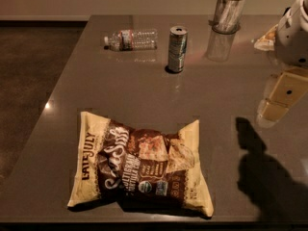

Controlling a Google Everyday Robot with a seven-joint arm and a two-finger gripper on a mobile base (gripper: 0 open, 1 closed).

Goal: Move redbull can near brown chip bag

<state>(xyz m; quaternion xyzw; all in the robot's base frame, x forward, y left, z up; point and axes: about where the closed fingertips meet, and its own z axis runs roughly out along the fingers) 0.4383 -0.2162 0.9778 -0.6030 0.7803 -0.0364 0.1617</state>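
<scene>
The can (177,49) stands upright on the far half of the table (144,95), its silver pull-tab top facing up. It is well apart from the bag (142,170), which lies flat near the front edge, crinkled, with "Late July" running up its left side and pictured chips in the middle. A stretch of bare table lies between the two.

Just left of the can a clear bottle (131,39) lies on its side, cap pointing left, near the can but not touching it. To the can's right, farther back, stands a glass tumbler (222,32) with something pale sticking out of its top; what that is I cannot tell.

The gripper (281,97) hangs at the right edge of the view over the right side of the table, below the arm's (296,30) white rounded housing. It is well to the right of the can and touches neither can nor bag. Whether it is released or clenched cannot be told from here. Its dark shadow (269,177) falls on the table to the right of the bag.

Behind the arm, a small yellowish packet (265,40) shows in part near the far right edge. Dark floor (33,81) lies left of the table.
</scene>
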